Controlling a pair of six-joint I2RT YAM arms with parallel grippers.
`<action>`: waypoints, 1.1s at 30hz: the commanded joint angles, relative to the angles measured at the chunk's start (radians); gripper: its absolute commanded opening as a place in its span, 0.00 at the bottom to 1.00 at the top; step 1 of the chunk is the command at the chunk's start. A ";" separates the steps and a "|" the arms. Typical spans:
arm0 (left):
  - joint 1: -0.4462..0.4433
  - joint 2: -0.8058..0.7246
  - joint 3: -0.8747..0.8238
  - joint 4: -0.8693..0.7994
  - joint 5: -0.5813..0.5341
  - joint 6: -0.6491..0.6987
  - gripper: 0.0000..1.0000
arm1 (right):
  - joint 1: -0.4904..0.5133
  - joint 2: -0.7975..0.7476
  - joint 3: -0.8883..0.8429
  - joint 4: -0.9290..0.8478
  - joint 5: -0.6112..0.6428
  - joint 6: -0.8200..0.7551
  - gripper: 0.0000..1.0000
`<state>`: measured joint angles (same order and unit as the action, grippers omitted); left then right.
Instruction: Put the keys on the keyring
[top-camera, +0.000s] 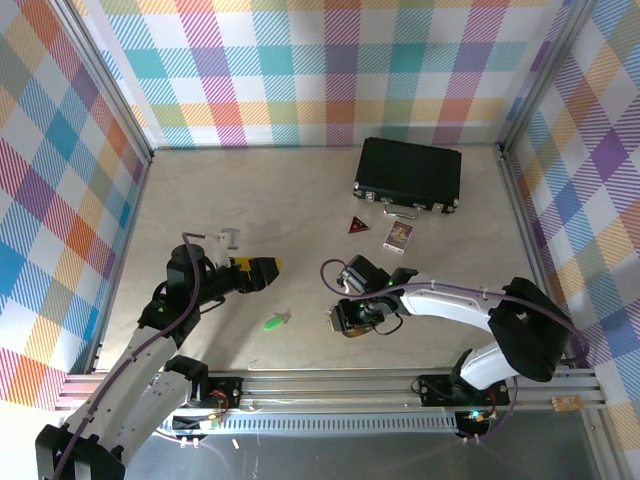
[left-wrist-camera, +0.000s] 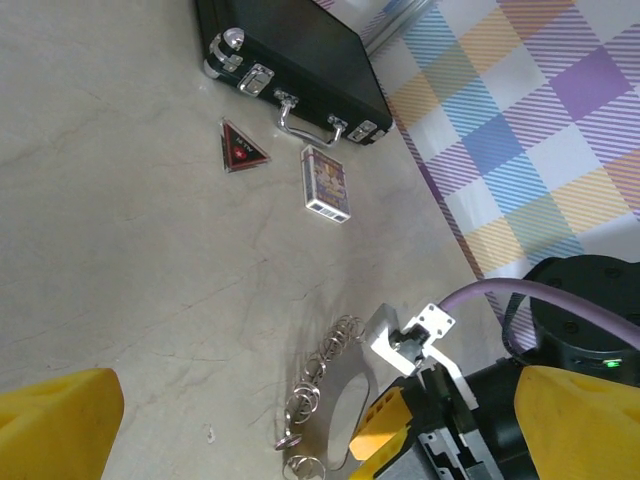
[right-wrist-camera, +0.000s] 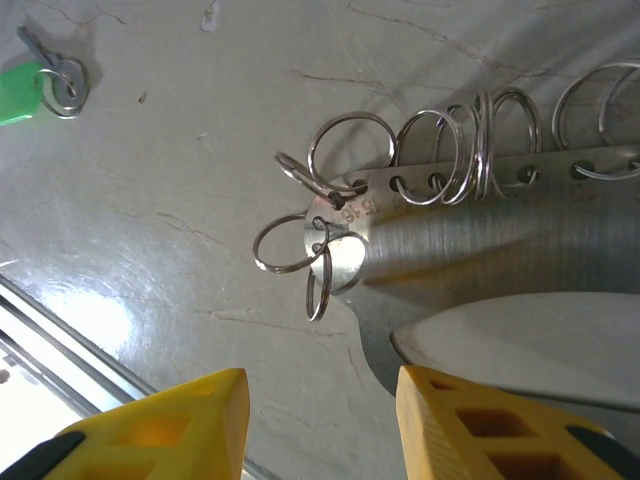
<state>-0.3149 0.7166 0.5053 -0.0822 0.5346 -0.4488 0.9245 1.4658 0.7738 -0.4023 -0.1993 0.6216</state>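
**Right gripper at the keyring, left gripper wide**

Top view: the left gripper (top-camera: 270, 268) is spread wide and empty, and the green key (top-camera: 275, 321) lies between it and the right gripper (top-camera: 348, 322). Left wrist view: the keyring (left-wrist-camera: 305, 395) lies ahead of the left gripper, at the right gripper's tip. Right wrist view: its jaws are partly apart and pinch nothing. The keyring's rings lie just ahead, and the green key is off to the far left.

A black case (top-camera: 407, 172) with metal latches lies upper right of centre on the pale tabletop (top-camera: 250, 200); just below it, a dark red triangular piece (top-camera: 357, 226) sits left of a small patterned card (top-camera: 398, 236)
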 joint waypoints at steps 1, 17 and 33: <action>-0.010 -0.015 -0.016 0.040 0.024 -0.008 1.00 | 0.011 0.032 0.023 0.023 0.001 0.010 0.41; -0.010 -0.031 -0.024 0.052 0.031 -0.010 1.00 | 0.017 0.091 0.047 0.049 0.001 0.019 0.33; -0.010 -0.039 -0.028 0.055 0.035 -0.010 1.00 | 0.017 0.113 0.050 0.069 -0.005 0.024 0.25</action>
<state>-0.3149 0.6960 0.4938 -0.0673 0.5415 -0.4530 0.9363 1.5677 0.7990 -0.3504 -0.1955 0.6361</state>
